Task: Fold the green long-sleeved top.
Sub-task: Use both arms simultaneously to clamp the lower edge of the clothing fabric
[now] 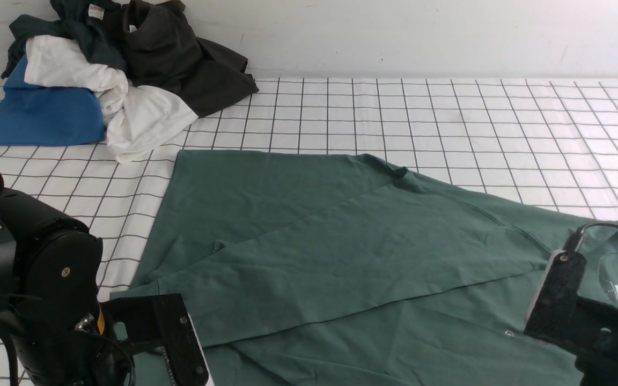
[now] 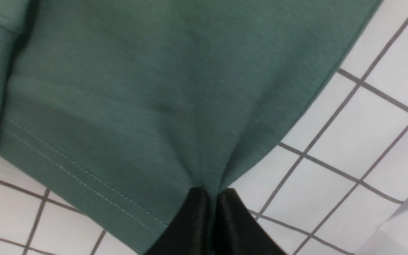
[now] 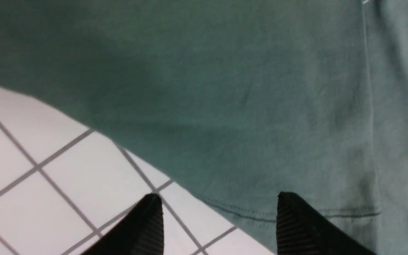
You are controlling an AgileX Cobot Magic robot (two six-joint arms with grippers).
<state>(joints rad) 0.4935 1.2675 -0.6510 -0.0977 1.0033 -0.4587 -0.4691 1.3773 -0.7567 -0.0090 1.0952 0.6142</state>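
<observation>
1 green top (image 1: 341,236), 2 grippers — L gripper (image 2: 209,198) clamped on its edge, R gripper (image 3: 218,216) apart at hem.

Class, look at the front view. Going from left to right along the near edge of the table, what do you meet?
left gripper → green top → right gripper

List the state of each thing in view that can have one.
green long-sleeved top, spread flat, one part folded diagonally over the body.
left gripper, shut, pinching the top's edge.
right gripper, open, holding nothing, at the top's edge.
pile of clothes, heaped, unfolded.
</observation>
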